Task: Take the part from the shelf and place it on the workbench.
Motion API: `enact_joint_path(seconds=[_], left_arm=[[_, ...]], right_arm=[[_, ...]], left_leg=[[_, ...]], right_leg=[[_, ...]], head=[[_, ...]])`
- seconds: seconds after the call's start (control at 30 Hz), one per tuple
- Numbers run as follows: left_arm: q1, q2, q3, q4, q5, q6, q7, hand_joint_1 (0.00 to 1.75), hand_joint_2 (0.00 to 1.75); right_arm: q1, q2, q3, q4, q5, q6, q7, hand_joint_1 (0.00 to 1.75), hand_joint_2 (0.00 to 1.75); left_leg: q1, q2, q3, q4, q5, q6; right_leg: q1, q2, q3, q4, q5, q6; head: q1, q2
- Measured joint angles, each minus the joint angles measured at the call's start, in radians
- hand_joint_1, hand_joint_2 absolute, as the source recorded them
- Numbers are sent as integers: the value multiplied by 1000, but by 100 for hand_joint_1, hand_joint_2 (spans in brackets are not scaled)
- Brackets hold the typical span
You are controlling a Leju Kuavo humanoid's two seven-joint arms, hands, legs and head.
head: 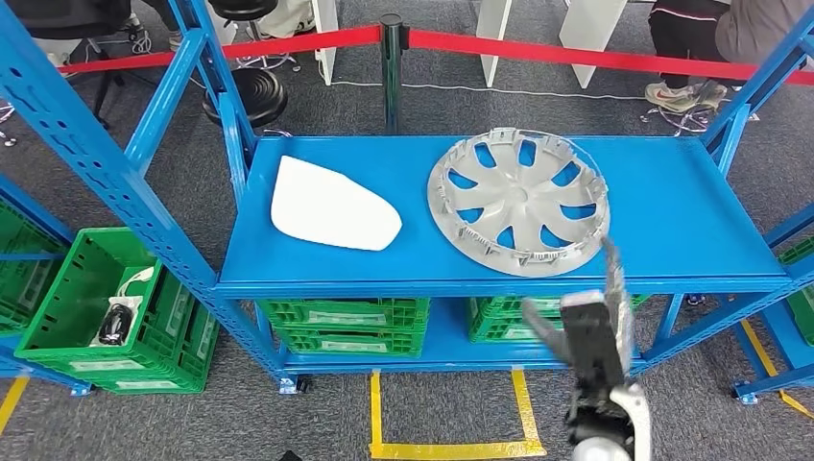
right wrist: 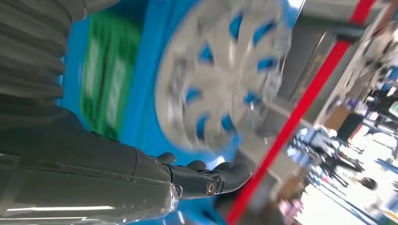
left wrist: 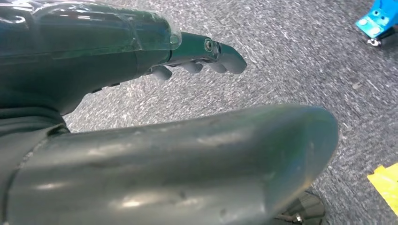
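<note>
Here, a round silver hubcap (head: 518, 202) lies flat on the right half of a blue shelf (head: 672, 211), inner side up, so it has no long axis to line up with. The right hand (head: 590, 327) is raised just in front of the shelf's front edge, fingers spread and holding nothing; the hubcap sits straight ahead, slightly to its left. The left hand (left wrist: 206, 56) hangs over grey floor, loosely curled, empty, much farther off.

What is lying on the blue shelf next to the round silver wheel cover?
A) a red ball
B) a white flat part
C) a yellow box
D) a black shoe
B: in the head view a white flat part lies on the blue shelf, apart from the silver wheel cover, on its left.
</note>
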Motion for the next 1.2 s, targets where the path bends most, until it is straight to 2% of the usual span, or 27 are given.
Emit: enact_joint_path(seconds=[0.17, 0.3, 0.37, 0.63, 0.87, 1.03, 1.2], left_arm=[[-2, 0, 0, 0, -18, -20, 9, 0, 0], [-8, 0, 0, 0, -34, -37, 19, 0, 0], [-10, 0, 0, 0, -36, -40, 20, 0, 0], [-11, -4, 0, 0, -31, -50, 7, 0, 0], [-11, -15, 0, 0, -26, -55, -5, 0, 0], [-6, -31, 0, 0, -12, -69, -3, 0, 0], [-2, -39, 1, 0, -3, -92, 50, 0, 0]], right_arm=[[-104, -112, -18, 26, 204, 138, 87, 0, 175], [-159, -183, -8, 55, 325, 326, 103, 0, 175], [-177, -213, 2, 68, 344, 381, 101, 0, 175], [-205, -305, 47, 103, 345, 532, 124, 0, 175], [-193, -370, 77, 118, 330, 579, 144, 0, 175], [-119, -446, 88, 118, 267, 664, 208, 0, 175], [-28, -541, 85, 122, 203, 699, 261, 0, 175]], left_leg=[[0, -1, 0, 0, 1, 1], [0, -2, -1, 0, 1, 1], [0, -3, -1, 0, 1, 1], [0, -5, -2, 0, 0, 1], [0, -6, -1, 0, 0, 1], [0, -14, -2, 1, 0, 1], [-1, -15, -3, 1, 0, 1]], right_leg=[[0, 0, 0, 0, 1, 2], [0, -1, 0, 0, 1, 2], [0, -1, 0, 0, 1, 2], [0, -2, 0, 0, 1, 2], [0, -3, 0, -1, 1, 3], [-1, -8, 1, -1, 0, 4], [-1, -9, 1, -2, -1, 5]], head=[[0, 0], [0, 0], [0, 0], [0, 0], [0, 0], [1, 0], [1, 0]])
